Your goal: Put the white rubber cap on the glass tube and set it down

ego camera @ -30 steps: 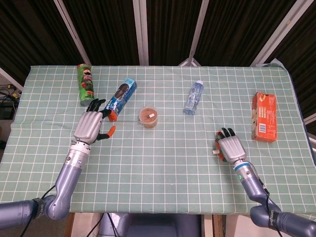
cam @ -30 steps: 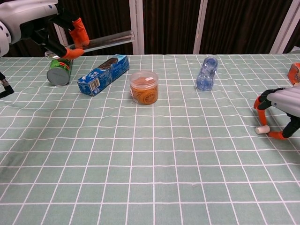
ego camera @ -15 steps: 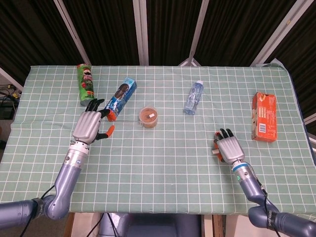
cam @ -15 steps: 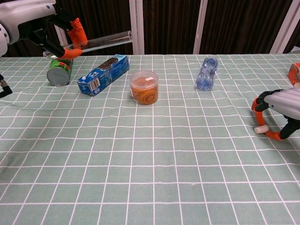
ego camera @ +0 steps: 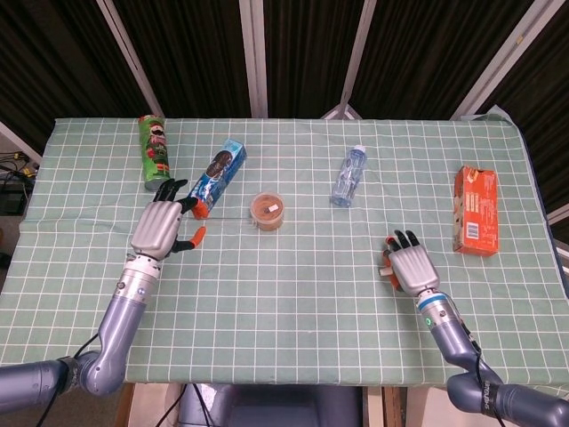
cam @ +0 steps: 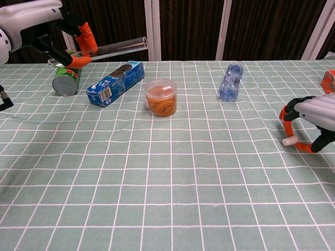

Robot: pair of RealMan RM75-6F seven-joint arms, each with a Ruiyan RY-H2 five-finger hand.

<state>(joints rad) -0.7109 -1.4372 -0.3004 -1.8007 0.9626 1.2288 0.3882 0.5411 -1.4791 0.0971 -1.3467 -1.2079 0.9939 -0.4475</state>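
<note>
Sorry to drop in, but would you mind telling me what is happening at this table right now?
The left hand holds the glass tube level above the table, in front of the green can and to its right. On the other side, the right hand is curled around the white rubber cap down at the tablecloth; whether it already grips it is unclear. The cap is not yet on the tube.

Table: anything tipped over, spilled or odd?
Nothing spilled. The water bottle, green can and blue box lie on their sides, apparently as placed. The glass tube is held level in the left hand.
</note>
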